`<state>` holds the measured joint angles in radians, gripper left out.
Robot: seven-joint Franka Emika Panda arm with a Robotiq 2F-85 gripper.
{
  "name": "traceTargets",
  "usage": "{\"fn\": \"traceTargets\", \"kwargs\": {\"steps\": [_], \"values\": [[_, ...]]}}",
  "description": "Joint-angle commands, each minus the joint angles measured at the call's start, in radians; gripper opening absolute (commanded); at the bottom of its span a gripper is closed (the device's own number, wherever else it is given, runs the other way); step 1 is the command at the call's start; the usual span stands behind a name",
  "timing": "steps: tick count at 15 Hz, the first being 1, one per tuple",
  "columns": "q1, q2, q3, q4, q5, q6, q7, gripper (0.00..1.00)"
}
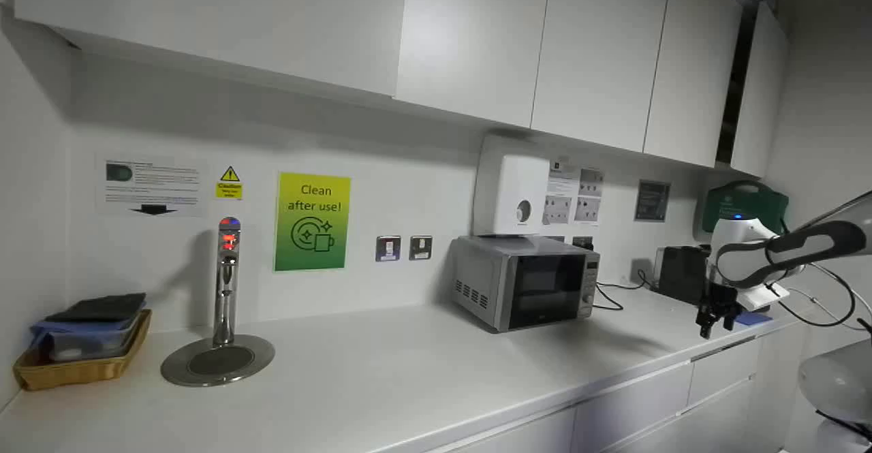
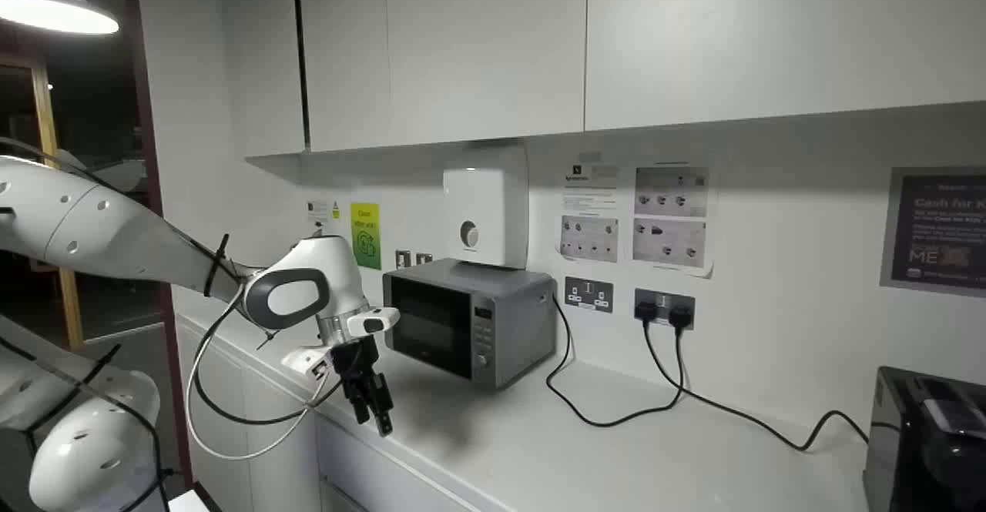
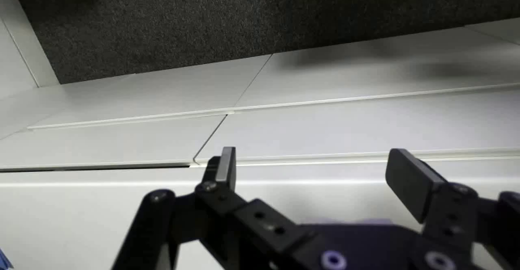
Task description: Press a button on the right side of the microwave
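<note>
The silver-grey microwave (image 1: 480,279) stands on the counter against the wall, its dark door shut, and it also shows in an exterior view (image 2: 520,327). Its control panel (image 2: 483,335), with a small display, buttons and a knob, is at the right of the door. My gripper (image 1: 717,328) is open and empty, pointing down near the counter's front edge, apart from the microwave. It shows lower left of the panel in an exterior view (image 2: 375,424). In the wrist view my open fingers (image 3: 312,156) frame the counter edge and drawer fronts; the microwave is out of view there.
A white dispenser (image 1: 523,191) hangs just above the microwave. Upper cabinets (image 2: 485,50) overhang the counter (image 1: 381,371). Black cables (image 2: 601,423) run along it to a black machine (image 2: 924,450). A tap (image 1: 226,289) and a basket (image 1: 82,368) stand at the far end.
</note>
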<state>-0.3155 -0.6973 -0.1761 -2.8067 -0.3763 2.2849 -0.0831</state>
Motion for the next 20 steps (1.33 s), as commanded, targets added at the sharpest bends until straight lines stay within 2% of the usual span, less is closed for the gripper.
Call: {"fn": "traceTargets", "kwargs": {"steps": [1, 6, 10, 14, 20], "values": [[-0.001, -0.001, 0.003, 0.002, 0.003, -0.004, -0.002, 1.00], [-0.001, -0.001, 0.003, 0.002, 0.003, -0.004, -0.002, 1.00], [0.033, 0.016, -0.014, 0.005, 0.124, 0.036, 0.048, 1.00], [0.079, 0.029, -0.023, 0.006, 0.294, 0.090, 0.088, 1.00], [0.154, 0.098, -0.032, 0.027, 0.530, 0.289, 0.116, 1.00]]}}
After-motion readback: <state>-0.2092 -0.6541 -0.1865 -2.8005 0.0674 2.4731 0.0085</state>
